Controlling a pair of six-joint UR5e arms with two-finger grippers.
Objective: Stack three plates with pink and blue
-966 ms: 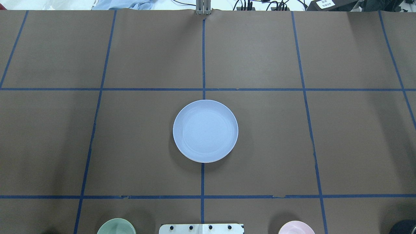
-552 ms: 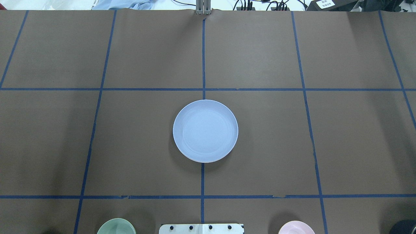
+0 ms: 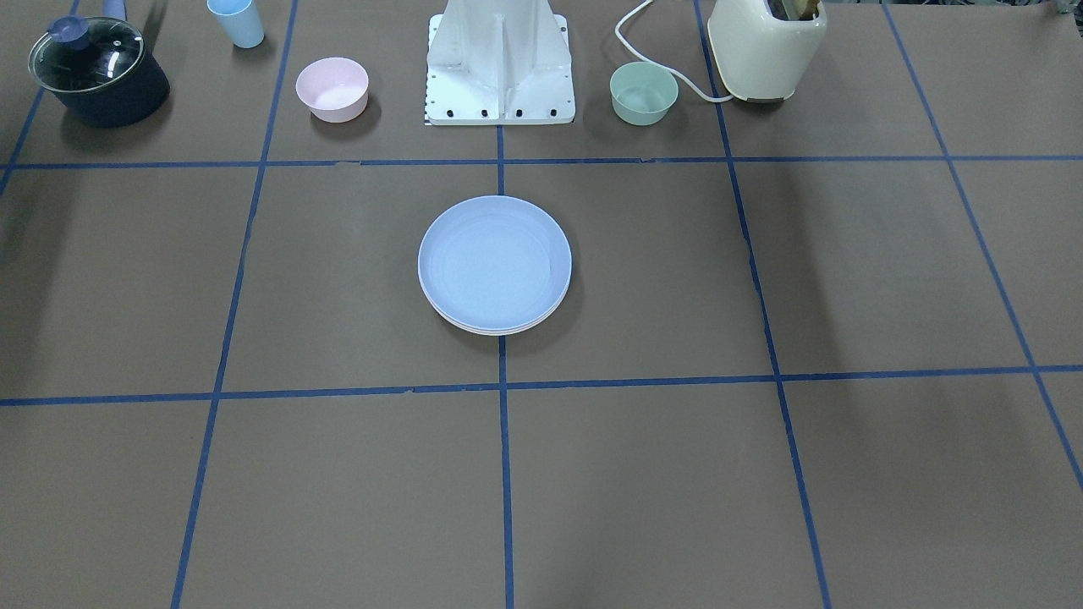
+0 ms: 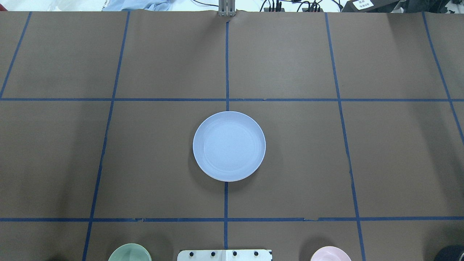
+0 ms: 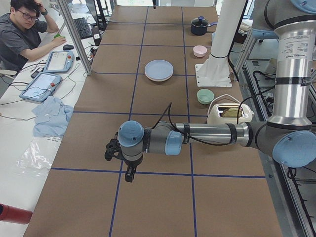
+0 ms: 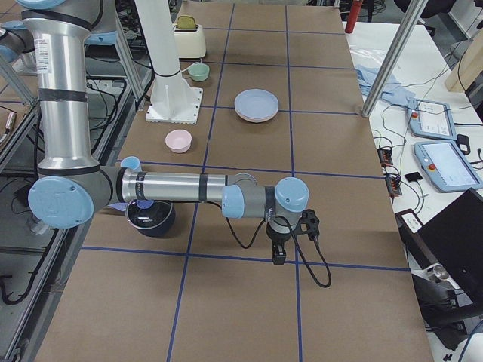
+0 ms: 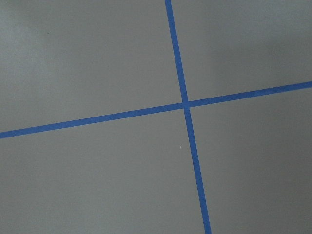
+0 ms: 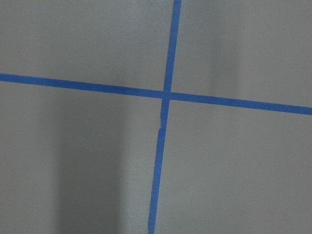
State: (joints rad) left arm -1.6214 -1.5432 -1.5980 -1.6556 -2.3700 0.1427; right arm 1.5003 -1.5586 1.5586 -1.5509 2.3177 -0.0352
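The pale blue plate (image 3: 495, 260) lies on top of a stack at the table's middle, also in the overhead view (image 4: 229, 145). Under its front edge the rims of lower plates (image 3: 499, 331) show, pale and whitish-pink; these lower plates are otherwise hidden. My left gripper (image 5: 129, 174) hangs over a tape cross far from the stack, at the table's left end. My right gripper (image 6: 278, 255) hangs over a tape cross at the right end. Both show only in the side views, so I cannot tell if they are open or shut. The wrist views show only bare table and blue tape.
By the robot base (image 3: 501, 63) stand a small pink bowl (image 3: 332, 88), a mint-green bowl (image 3: 643, 93), a cream toaster (image 3: 766, 46), a dark lidded pot (image 3: 97, 72) and a blue cup (image 3: 237, 21). An operator (image 5: 19, 34) sits beside the table.
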